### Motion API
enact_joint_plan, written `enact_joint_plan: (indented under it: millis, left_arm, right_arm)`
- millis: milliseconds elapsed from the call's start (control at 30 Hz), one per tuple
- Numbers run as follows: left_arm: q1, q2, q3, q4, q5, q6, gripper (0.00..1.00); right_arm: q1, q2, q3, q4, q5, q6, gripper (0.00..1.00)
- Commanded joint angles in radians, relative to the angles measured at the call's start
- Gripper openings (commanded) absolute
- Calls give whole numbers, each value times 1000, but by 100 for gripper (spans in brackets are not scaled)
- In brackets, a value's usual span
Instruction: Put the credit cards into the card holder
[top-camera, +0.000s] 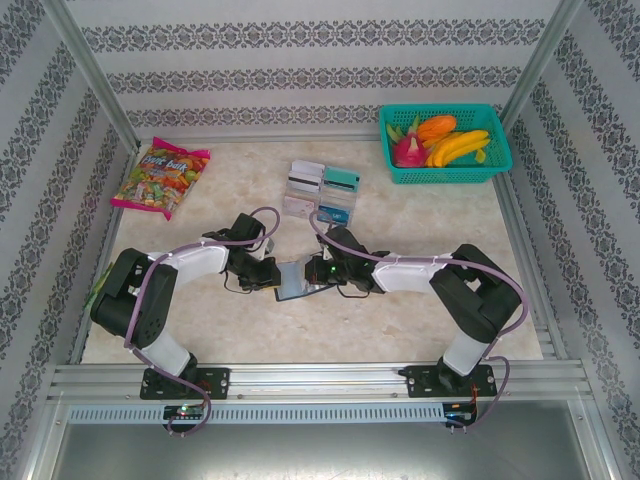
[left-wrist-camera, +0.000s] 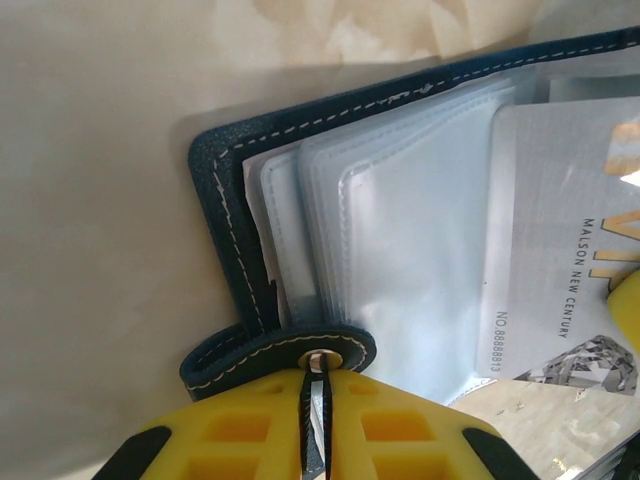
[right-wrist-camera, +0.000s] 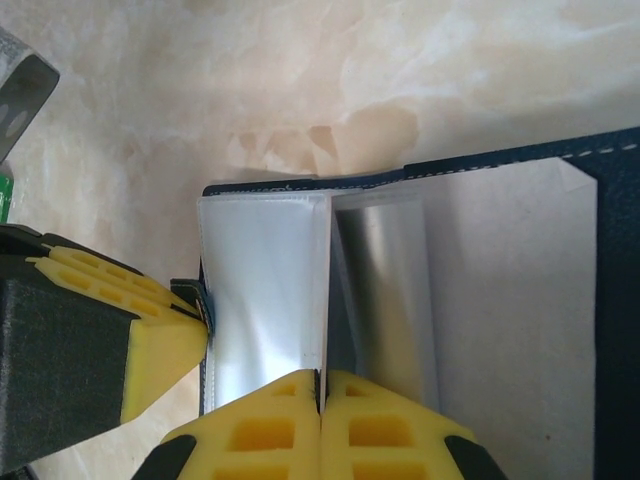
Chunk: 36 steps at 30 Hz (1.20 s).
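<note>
The card holder (top-camera: 297, 283) lies open on the worktop (top-camera: 430, 240), between the 2 arms and near the middle. Its navy cover (left-wrist-camera: 225, 220) is spread flat with the clear plastic sleeves (left-wrist-camera: 400, 250) fanned above it.

The left pincer (left-wrist-camera: 315, 378) is clamped on the holder's snap tab (left-wrist-camera: 300, 350), its 2 yellow fingers slightly apart with the tab's leather between them. From above, this pincer (top-camera: 268, 278) meets the holder at its left edge.

The right pincer (right-wrist-camera: 320, 385) comes in from the opposite side (top-camera: 322, 272). Its fingers are together, nipping the edge of a thin silvery sheet that stands among the sleeves and looks to be the silver card (right-wrist-camera: 385, 290). In the left wrist view the silver card (left-wrist-camera: 560, 230) lies against the sleeves, with "MALSON NEW CENTURY" and a number printed on its face. Whether it sits inside a pocket or only on top of one cannot be told.

The other credit cards (top-camera: 320, 190) — white-grey, teal and blue — lie in two neat rows further back on the worktop, well apart from the holder. A teal basket (top-camera: 445, 178) of fruit stands in the far right corner, and a bag of sweets (top-camera: 160, 178) lies at the far left.
</note>
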<state>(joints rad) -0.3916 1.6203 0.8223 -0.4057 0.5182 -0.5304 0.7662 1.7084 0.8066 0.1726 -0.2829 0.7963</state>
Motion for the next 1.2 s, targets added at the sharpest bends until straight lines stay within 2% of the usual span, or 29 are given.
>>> enact_joint_plan:
  millis: [0, 300, 533, 1167]
  left_arm:
    - [-6, -5, -13, -33, -44, 7, 16]
    - [-6, -23, -7, -48, -59, 6, 15]
    - [-6, -20, 16, -49, -49, 1, 15]
    - [-6, -24, 11, -47, -47, 2, 15]
  right_arm:
    - [-20, -1, -14, -43, -44, -57, 0]
    - [-47, 26, -14, -35, -121, -106, 0]
    - [-55, 49, 9, -54, -135, -134, 0]
    - [-52, 114, -2, 82, -157, -48, 0]
